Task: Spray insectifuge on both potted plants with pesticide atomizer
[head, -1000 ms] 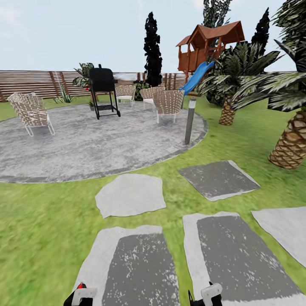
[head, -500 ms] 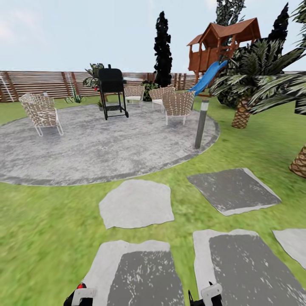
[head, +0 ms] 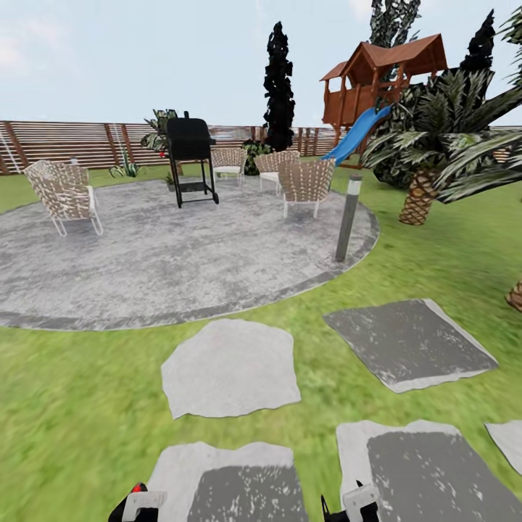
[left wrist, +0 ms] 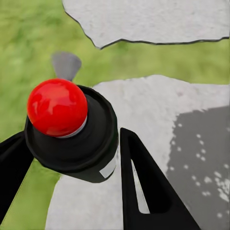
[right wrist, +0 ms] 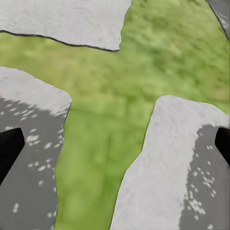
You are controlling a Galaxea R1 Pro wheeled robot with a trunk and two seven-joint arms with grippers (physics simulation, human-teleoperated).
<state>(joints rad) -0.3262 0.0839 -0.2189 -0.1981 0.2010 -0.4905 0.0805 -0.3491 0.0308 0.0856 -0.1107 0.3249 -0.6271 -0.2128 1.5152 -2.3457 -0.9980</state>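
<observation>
Left gripper (left wrist: 72,163) is closed on a black can (left wrist: 76,139) with a glossy red ball top (left wrist: 56,106), one black finger (left wrist: 143,187) on each side of it. Right gripper (right wrist: 115,143) stands wide open and holds nothing, its fingertips (right wrist: 9,148) at opposite edges of that view.

Garden (head: 72,406): green lawn with grey slabs (head: 228,366), a round paved patio (head: 167,254), and a brown slat fence (head: 65,141) behind. On the patio stand wicker chairs (head: 64,192) and a black grill (head: 191,156). Palms (head: 420,181) grow at the lawn's right edge.
</observation>
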